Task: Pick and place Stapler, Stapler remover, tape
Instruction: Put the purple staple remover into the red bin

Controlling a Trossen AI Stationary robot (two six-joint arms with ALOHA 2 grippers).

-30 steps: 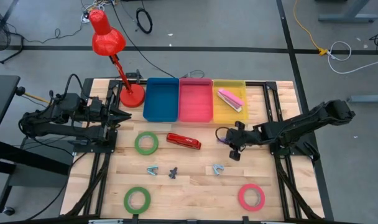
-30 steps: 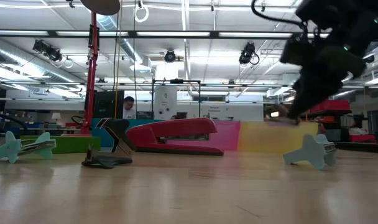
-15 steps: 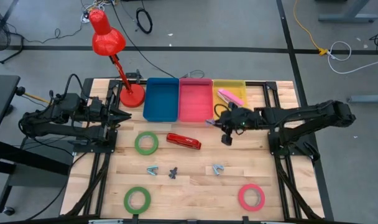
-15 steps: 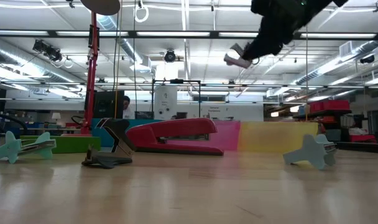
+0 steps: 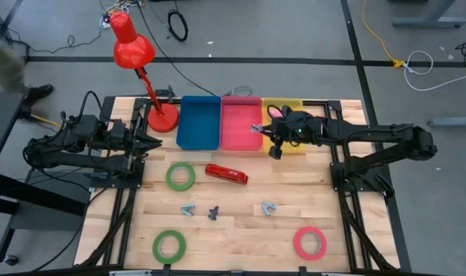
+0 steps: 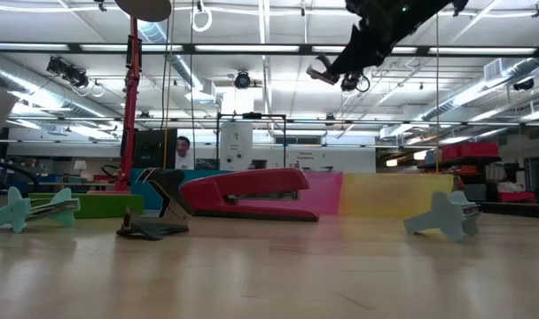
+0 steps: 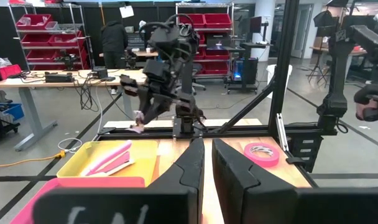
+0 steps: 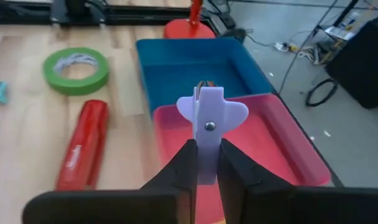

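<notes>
- Staple remover, lilac (image 8: pixel 205 127): clamped between the right gripper's (image 5: pixel 257 128) fingers, held in the air over the pink bin (image 5: pixel 241 123) (seen raised high in the low view (image 6: pixel 321 71)).
- Blue bin (image 5: pixel 198 121): just beyond the pink bin from the gripper; yellow bin (image 5: pixel 293 142) on the arm's side, holding a pink stapler (image 7: pixel 111 158).
- Red stapler (image 5: pixel 226 174): on the table, near and below the gripper.
- Green tape roll (image 5: pixel 180 176): beside the red stapler, farther from the gripper; second green roll (image 5: pixel 169 245) and pink roll (image 5: pixel 310 242) well apart, at the table's near edge.
- Three more removers (image 5: pixel 212 211): on the table between the rolls.
- Left gripper (image 5: pixel 155 143): waits by the red lamp's base (image 5: pixel 162 119), fingers nearly together, empty.
</notes>
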